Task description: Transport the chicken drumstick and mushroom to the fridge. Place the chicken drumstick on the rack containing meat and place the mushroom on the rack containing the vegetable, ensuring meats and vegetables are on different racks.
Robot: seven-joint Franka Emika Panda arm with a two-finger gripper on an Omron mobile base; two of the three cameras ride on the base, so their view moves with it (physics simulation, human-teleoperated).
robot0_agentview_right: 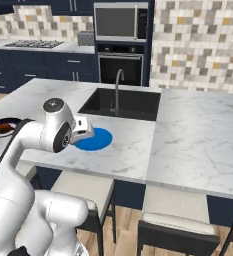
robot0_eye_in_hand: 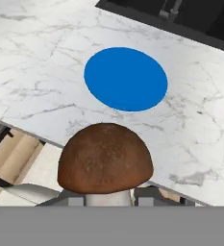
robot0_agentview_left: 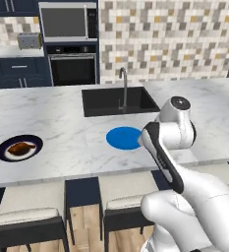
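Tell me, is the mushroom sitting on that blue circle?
No, in the hand view the mushroom sits between the gripper tips, off the blue circle.

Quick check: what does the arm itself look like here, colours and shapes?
Glossy white rounded arm links with dark joint seams and a black stripe along the forearm; a dark round cap with a pale centre tops the wrist joint. The gripper has small dark grey fingers. No cables or markings visible.

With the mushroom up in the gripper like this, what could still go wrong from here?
The mushroom is held only by its stem between the gripper fingers, so it could slip during the drive to the fridge. The chicken drumstick sits on its plate on the counter; it could be left behind or end up on the vegetable rack.
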